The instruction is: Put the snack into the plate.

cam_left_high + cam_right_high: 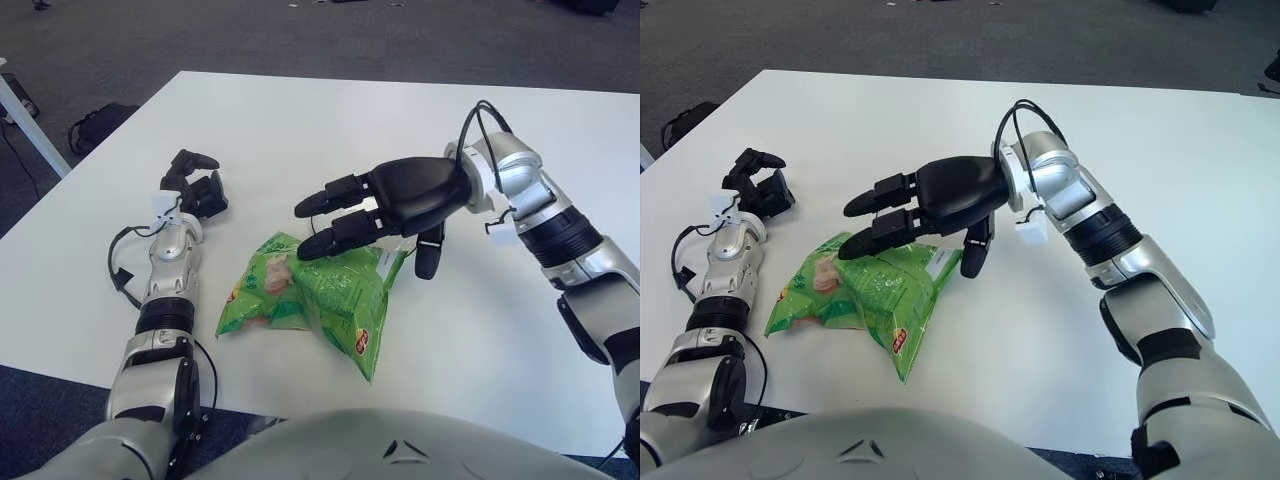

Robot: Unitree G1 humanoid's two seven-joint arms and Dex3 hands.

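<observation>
Reach-and-grasp step, nothing held yet. Right hand [375,225] poised over the far edge of the snack bag [310,295], 2 long fingers [335,235] stretched out above the bag's top, thumb hanging down past its right corner; spread, not gripping, contact with the bag not confirmable. Bag green, crinkled, lying flat near the front edge of the table [300,120], roughly mid-width, just in front of the robot's body. Left hand [195,185] idle toward the table's left edge, well left of the bag, fingers curled, holding nothing. Clear plate just behind the bag, mostly hidden by the right hand, so likely the drop-off target. Next move likely: lower the right hand, pinch fingers against thumb on the bag's upper right corner or the puffed middle, then lift. Risk: slick film sliding out of a shallow pinch. Printing: small red-and-yellow logo near the bag's front corner, pale food picture on the left side; no text readable.
</observation>
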